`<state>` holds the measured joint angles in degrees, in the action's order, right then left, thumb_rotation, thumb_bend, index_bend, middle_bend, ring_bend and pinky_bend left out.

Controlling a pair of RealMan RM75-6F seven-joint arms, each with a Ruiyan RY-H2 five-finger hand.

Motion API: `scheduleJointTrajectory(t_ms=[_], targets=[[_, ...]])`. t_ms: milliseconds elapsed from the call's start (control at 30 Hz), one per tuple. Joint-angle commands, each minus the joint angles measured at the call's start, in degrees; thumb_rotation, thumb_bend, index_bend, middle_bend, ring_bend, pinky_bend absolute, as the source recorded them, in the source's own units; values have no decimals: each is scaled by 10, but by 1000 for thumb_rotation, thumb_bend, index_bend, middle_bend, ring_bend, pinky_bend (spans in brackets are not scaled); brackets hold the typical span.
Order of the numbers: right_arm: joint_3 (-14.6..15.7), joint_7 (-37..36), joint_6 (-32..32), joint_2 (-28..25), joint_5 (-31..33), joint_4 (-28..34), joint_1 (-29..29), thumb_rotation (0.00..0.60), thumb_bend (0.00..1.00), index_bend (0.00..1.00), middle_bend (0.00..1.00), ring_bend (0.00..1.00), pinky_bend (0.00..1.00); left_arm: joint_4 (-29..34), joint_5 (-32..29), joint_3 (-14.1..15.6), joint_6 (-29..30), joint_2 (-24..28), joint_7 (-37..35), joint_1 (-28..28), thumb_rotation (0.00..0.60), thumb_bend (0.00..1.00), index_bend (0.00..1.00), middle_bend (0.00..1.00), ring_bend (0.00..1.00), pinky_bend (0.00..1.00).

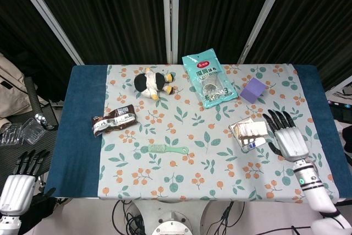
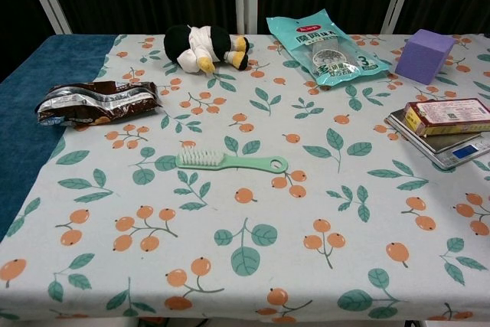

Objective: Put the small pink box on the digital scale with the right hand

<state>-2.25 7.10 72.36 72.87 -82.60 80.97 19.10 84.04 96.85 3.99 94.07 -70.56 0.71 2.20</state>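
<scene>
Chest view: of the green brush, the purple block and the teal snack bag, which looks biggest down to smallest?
1. Teal snack bag
2. Green brush, longer but thin, and nearer the camera
3. Purple block

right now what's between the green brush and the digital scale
Nothing but bare patterned cloth lies between the green brush and the digital scale; the chest view shows it best.

Your head view looks steeply down from high above the whole table [image 1: 82, 136]. Your chest view sits low and close at the near edge, facing across. Both share the green brush [image 1: 166, 149] [image 2: 231, 161] and everything beyond it.
</scene>
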Motion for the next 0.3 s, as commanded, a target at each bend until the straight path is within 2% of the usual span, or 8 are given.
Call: scheduleJointTrajectory(t_ms=[33,200,300], targets=[[47,-33,104,-33,-55,5,-80,600,194,0,0,0,0,4,-1,-2,-1,3,4,-1,600,107,74,61,0,42],[52,-49,168,-8,-59,-44,-132,600,170,0,0,0,0,8,-5,-6,-10,4,7,-8,600,107,74,60,0,42],[49,-54,181,7,-55,-61,-146,600,170,0,0,0,0,9,-4,-7,-12,3,9,-10,600,107,74,61,0,42]])
